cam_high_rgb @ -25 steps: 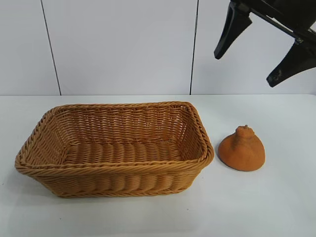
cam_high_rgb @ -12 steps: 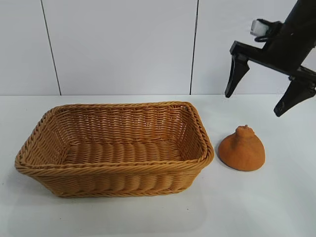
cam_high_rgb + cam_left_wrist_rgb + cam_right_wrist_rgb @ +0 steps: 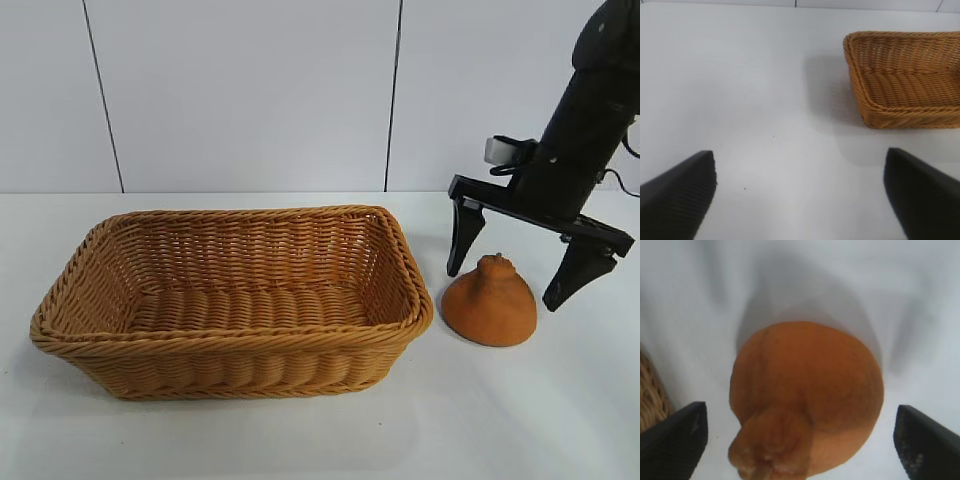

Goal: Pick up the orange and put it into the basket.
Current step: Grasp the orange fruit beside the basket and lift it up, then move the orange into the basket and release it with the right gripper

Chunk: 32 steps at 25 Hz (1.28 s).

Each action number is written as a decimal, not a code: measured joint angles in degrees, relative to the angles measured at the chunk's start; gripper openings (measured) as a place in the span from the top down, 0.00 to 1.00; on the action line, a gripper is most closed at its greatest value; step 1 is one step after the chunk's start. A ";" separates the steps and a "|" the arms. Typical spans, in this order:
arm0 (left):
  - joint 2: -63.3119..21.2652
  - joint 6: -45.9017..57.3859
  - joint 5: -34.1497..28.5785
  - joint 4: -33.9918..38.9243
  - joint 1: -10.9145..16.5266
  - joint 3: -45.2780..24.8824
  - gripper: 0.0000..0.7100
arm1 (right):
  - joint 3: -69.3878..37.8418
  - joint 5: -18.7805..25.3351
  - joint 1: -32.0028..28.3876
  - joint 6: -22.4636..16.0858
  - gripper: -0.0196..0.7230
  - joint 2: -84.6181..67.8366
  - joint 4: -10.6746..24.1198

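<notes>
Straddling the orange (image 3: pixel 489 303), the right gripper (image 3: pixel 511 266) has its fingers (image 3: pixel 464 238) spread wide, one tip on each side of the fruit and neither touching it. The gripper points steeply down, its arm rising behind the orange. The orange sits dome-up on the white table (image 3: pixel 530 410), knob on top, just beside the short end of the basket (image 3: pixel 230 300) and outside it. On the far side of the basket from the orange, the left gripper (image 3: pixel 800 192) hangs above bare table, fingers wide and holding nothing.
</notes>
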<state>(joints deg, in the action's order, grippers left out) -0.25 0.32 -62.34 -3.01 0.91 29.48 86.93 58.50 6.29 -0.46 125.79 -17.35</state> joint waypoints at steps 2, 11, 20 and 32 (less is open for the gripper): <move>0.00 0.00 0.00 0.00 0.00 0.00 0.09 | 0.00 -0.22 0.00 -0.10 0.09 0.27 0.25; 0.00 0.00 0.00 0.00 0.00 0.00 0.09 | 0.16 1.56 -0.02 0.03 0.92 -0.72 0.14; 0.00 0.00 0.00 0.00 0.00 0.00 0.09 | 0.11 2.59 -0.07 0.03 0.92 -13.25 0.38; 0.00 0.00 0.00 0.00 0.00 0.00 0.09 | 1.14 3.30 8.52 0.07 0.92 -22.92 -0.94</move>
<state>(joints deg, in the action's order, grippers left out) -0.25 0.32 -62.34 -3.01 0.91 29.48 88.07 61.79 14.82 -0.39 102.87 -18.29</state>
